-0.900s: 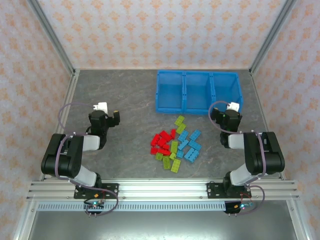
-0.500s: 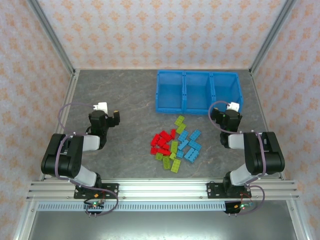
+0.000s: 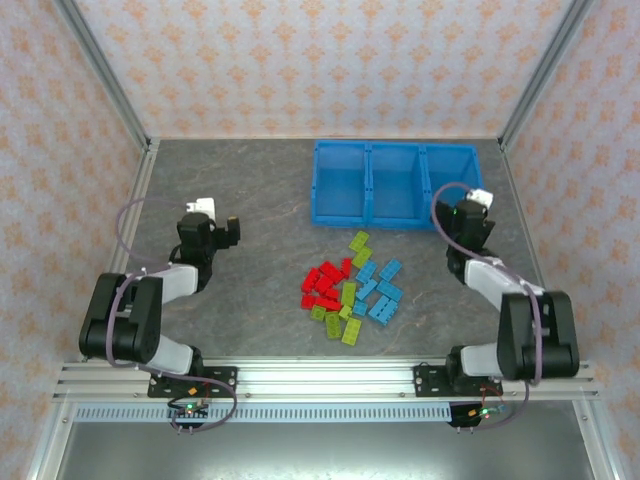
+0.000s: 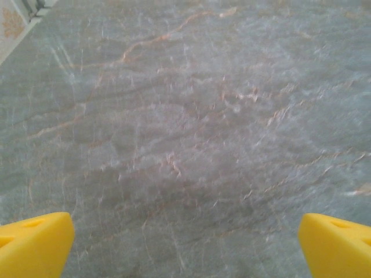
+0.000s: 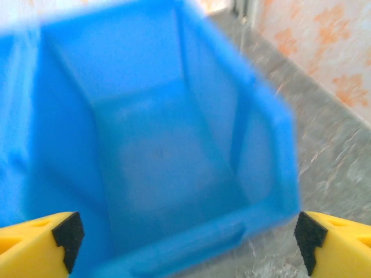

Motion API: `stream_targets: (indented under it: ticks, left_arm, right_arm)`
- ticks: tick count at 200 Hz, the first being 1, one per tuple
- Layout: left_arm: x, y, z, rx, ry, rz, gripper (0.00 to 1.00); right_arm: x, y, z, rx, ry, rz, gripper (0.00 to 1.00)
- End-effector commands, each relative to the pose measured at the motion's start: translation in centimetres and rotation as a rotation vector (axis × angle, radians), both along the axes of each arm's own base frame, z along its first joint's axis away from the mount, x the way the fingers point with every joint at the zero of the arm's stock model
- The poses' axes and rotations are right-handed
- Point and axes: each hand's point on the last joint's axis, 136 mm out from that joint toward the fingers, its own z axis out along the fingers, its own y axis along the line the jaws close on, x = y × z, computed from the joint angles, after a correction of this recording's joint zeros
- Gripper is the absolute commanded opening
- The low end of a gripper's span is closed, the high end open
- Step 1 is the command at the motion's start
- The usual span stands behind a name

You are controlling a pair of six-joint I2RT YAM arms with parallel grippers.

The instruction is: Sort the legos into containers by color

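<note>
The legos lie in a loose pile at the table's middle: red ones (image 3: 324, 285) on the left, lime green ones (image 3: 359, 247) at the top and bottom, light blue ones (image 3: 383, 295) on the right. The containers (image 3: 396, 148), three joined blue bins, stand behind the pile and look empty. My left gripper (image 3: 212, 222) hovers over bare table left of the pile; its yellow fingers (image 4: 35, 244) stand wide open with nothing between them. My right gripper (image 3: 468, 214) is at the right bin's near edge, open (image 5: 186, 238), looking into that bin (image 5: 266, 145).
Aluminium frame rails (image 3: 330, 378) run along the near edge, and patterned walls close the other three sides. Bare grey table (image 3: 250, 180) stretches left of the bins and around the pile.
The right gripper has risen a little beside the right bin. The left gripper has shifted slightly farther away. The legos have not moved.
</note>
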Motion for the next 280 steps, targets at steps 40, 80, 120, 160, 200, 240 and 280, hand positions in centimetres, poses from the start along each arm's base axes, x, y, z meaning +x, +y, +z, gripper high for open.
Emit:
stream_targets:
  ticks: [40,80,120,160,200,240,280]
  left_arm:
    - [-3.7,-6.6,9.3,0.015,0.021,-0.285,1.00]
    - [-9.2,-13.6,9.3,0.039,0.093,-0.731,1.00]
    - [-16.9,-20.1,5.6,0.090,0.074,-1.282,1.00]
    - [-16.9,-20.6,3.6,0.109,0.113,-1.290,1.00]
    - [-16.6,-20.6,3.4,0.122,0.118,-1.277,1.00]
    - [-16.3,-20.6,3.4,0.126,0.121,-1.265,1.00]
    - [-16.2,-20.5,3.3,0.127,0.123,-1.255,1.00]
  right_arm:
    - [-8.2,4.8,2.6,0.403,0.361,-0.040,0.94]
    - [-13.3,10.0,0.1,0.497,0.646,0.069,0.90]
    - [-16.0,13.7,-4.3,0.484,0.826,0.096,0.89]
    - [-18.8,16.7,-8.4,0.555,0.932,0.043,0.86]
    - [-22.3,17.4,-10.2,0.529,0.981,0.051,0.69]
    - [-23.0,17.3,-10.6,0.543,0.957,0.039,0.54]
    - [-22.4,18.9,-11.3,0.565,0.979,0.081,0.57]
